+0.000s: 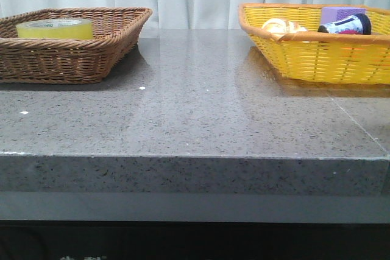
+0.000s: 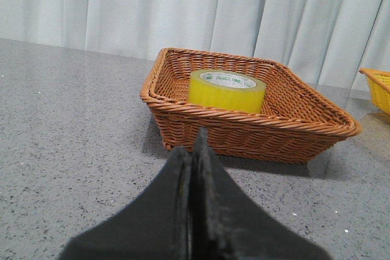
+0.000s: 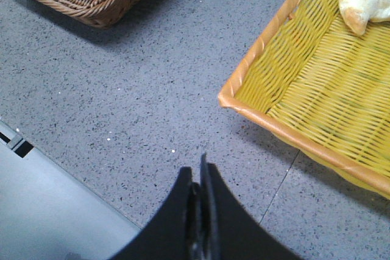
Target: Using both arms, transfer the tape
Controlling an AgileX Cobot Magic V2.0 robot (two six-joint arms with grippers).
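The tape [image 2: 226, 90] lies flat inside the brown wicker basket [image 2: 183, 112] at the left of the grey stone surface [image 1: 195, 114]. The left claw [image 2: 194, 150] hangs above the surface short of that basket, fingers pressed together and holding nothing. The right claw [image 3: 200, 178], likewise pressed together, hovers near the yellow basket's [image 3: 256, 114] corner.

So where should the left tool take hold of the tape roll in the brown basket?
The tape lies flat in the brown wicker basket, core hole facing up. Probably best to come straight down from above, one finger in the white core and one outside the yellow wall, since the basket rim blocks a side approach. The left tool is shut, so open it first.
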